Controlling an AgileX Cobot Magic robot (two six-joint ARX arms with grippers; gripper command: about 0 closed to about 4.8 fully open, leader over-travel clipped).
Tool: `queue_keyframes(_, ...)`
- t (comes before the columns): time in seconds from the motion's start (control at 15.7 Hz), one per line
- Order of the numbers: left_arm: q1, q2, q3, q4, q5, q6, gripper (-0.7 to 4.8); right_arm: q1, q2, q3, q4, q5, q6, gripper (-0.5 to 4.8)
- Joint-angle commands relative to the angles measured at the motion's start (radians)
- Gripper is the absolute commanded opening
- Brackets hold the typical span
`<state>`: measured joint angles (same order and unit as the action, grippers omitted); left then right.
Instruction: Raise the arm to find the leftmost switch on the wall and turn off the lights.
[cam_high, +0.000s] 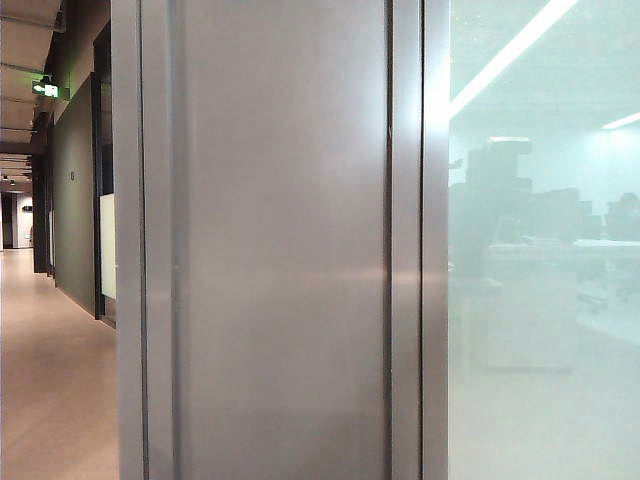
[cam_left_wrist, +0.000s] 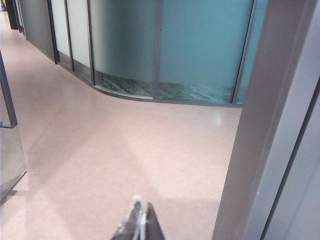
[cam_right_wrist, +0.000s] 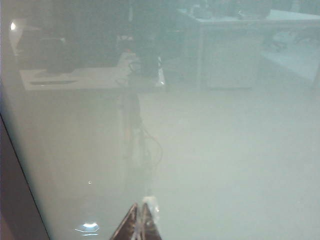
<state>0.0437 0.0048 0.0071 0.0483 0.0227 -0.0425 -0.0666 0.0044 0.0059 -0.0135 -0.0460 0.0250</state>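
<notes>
The wall (cam_high: 280, 250) is a broad brushed grey metal panel with narrow vertical frame strips, filling the middle of the exterior view. No switch shows in any view, and neither gripper shows in the exterior view. My left gripper (cam_left_wrist: 143, 207) is shut on nothing, pointing level over a pinkish floor (cam_left_wrist: 115, 150) beside a grey metal post (cam_left_wrist: 265, 125). My right gripper (cam_right_wrist: 140, 205) is shut on nothing and faces frosted glass (cam_right_wrist: 230, 160). In that glass the arm (cam_right_wrist: 132, 125) appears as a dark blurry jointed silhouette with a thin cable.
A corridor (cam_high: 50, 380) runs back on the left of the wall, with a green exit sign (cam_high: 45, 89) overhead. Frosted glass (cam_high: 540, 300) lies right of the wall, with desks dimly behind it. A curved glass partition (cam_left_wrist: 165, 50) bounds the floor.
</notes>
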Motion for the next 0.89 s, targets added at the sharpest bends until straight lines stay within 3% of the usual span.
queue_keyframes(0.06, 0.002, -0.001, 0.002, 0.013, 0.0, -0.002, -0.05, 0.001, -0.002, 0.002, 0.018, 0.002, 0.001, -0.01)
queue_keyframes(0.7, 0.002, -0.001, 0.002, 0.027, 0.027, -0.002, -0.05, 0.001, -0.002, 0.002, 0.032, 0.002, 0.001, -0.01)
queue_keyframes(0.89, 0.002, -0.001, 0.002, 0.192, 0.027, -0.003, -0.05, 0.001, -0.002, 0.002, 0.204, 0.002, 0.001, -0.01)
